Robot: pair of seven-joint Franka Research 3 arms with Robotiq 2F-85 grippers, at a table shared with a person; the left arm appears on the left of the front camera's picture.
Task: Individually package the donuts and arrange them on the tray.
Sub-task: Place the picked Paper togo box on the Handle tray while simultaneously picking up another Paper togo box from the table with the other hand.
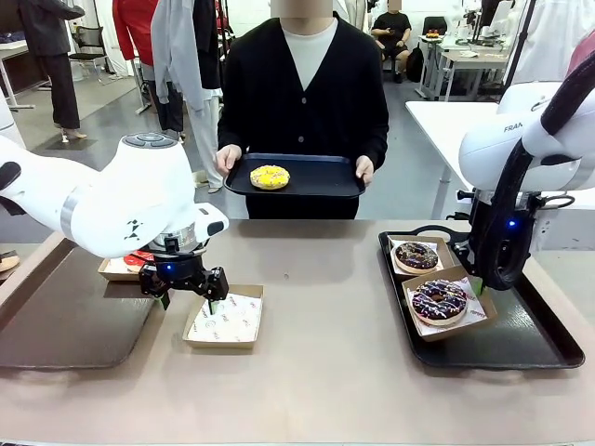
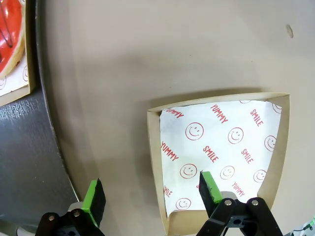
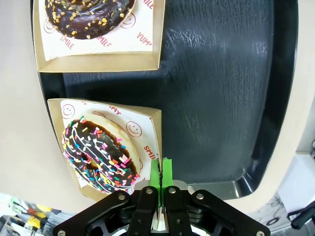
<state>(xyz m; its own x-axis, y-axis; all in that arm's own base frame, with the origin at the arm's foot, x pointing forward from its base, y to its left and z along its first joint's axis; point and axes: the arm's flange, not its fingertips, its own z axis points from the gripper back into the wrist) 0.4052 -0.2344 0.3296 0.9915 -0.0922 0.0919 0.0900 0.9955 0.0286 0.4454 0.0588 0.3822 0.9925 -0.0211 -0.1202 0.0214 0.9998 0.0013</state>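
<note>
— Where were the donuts at that moment?

— Spread out. The yellow donut (image 1: 270,177) lay on a dark tray (image 1: 316,181) that the person (image 1: 302,102) held in both hands at the far side of the surface (image 1: 325,353). The chocolate donut (image 1: 416,255) with orange sprinkles sat in its paper-lined box on the right black tray (image 1: 530,344), and the drizzled donut (image 1: 440,299) with coloured sprinkles sat in a second box (image 3: 147,125) just nearer the robot on that same tray. The red donut (image 2: 10,24) was in a box at the edge of the left tray (image 1: 65,325), partly hidden behind the left arm.

— And the claws?

— The left claw (image 2: 152,194) was released, its green pads spread wide and pointing down over the near edge of an empty box (image 1: 224,319) lined with smiley-print paper, which lay on the surface beside the left tray. One pad hung over the paper, the other over bare surface.

— The right one?

— The right claw (image 3: 161,172) was clenched, pads pressed together on the wall of the drizzled donut's box, at its edge.
</note>
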